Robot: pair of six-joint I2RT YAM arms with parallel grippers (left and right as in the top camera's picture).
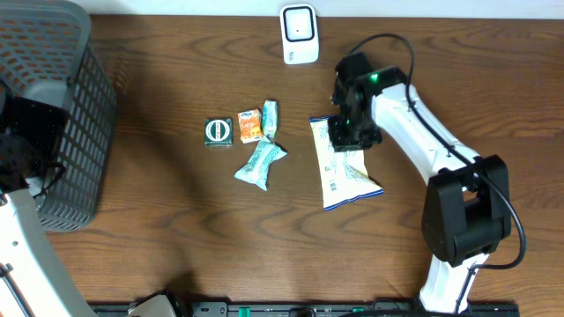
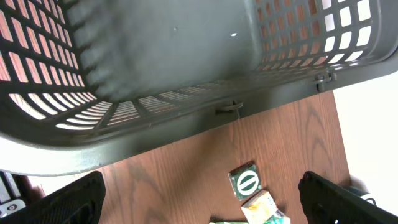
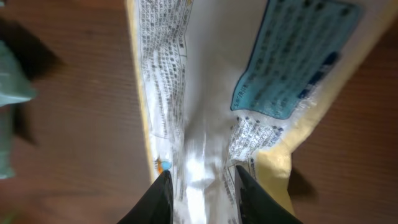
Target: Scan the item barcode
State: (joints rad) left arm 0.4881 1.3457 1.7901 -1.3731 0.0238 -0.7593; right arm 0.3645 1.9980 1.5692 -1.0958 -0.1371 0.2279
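The snack packet (image 1: 345,172) lies on the worktop (image 1: 176,229) in front of the white scanner (image 1: 300,33) — the right pincer (image 3: 200,186) nips its raised middle fold, fingers close together. Far left of the scanner, the left pincer (image 2: 205,208) gapes wide beside the grey basket (image 1: 53,114).

Basket (image 1: 53,114) is sitting far left on the table (image 1: 176,238), scanner (image 1: 300,33) is standing back centre. Four small packets (image 1: 250,125) are lying clustered mid-table; pouch (image 1: 345,176) is lying just right of them, right gripper (image 1: 348,134) is sitting over its back end.
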